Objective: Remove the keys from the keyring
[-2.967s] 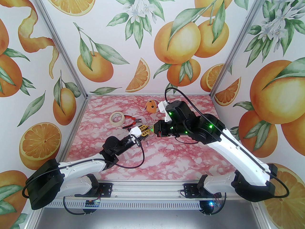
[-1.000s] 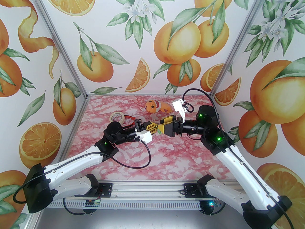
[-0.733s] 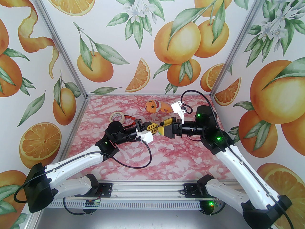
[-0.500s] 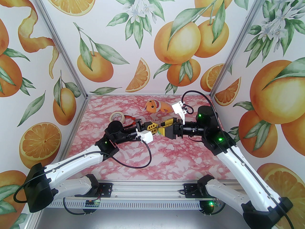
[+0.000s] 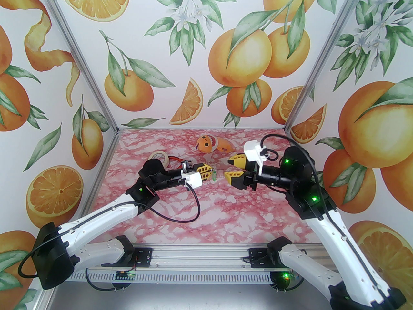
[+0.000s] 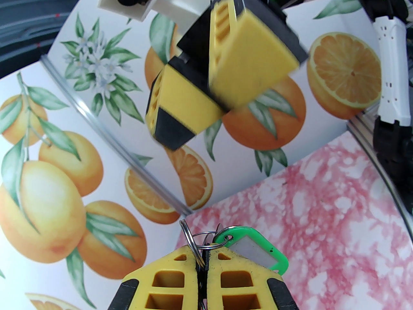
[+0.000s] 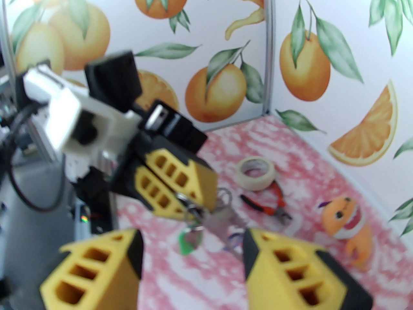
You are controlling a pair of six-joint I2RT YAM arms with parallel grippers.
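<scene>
Top external view showed the right gripper point(image 5: 227, 168), fingers apart and empty, drawn back from the left gripper point(image 5: 209, 170), which stayed clamped on the silver metal keyring point(image 6: 190, 242), the bright green plastic key tag point(image 6: 255, 249) dangling beside it.

Left gripper point(image 6: 203, 253) clamped tight on the keyring point(image 6: 190, 237), silver rings poking past its fingertips, green key tag point(image 6: 258, 250) just right of them, right gripper point(image 6: 206, 115) looming above, blurred, pink marbled table point(image 6: 322, 205) ahead, orange-print wall point(image 6: 64, 140) beyond.
</scene>
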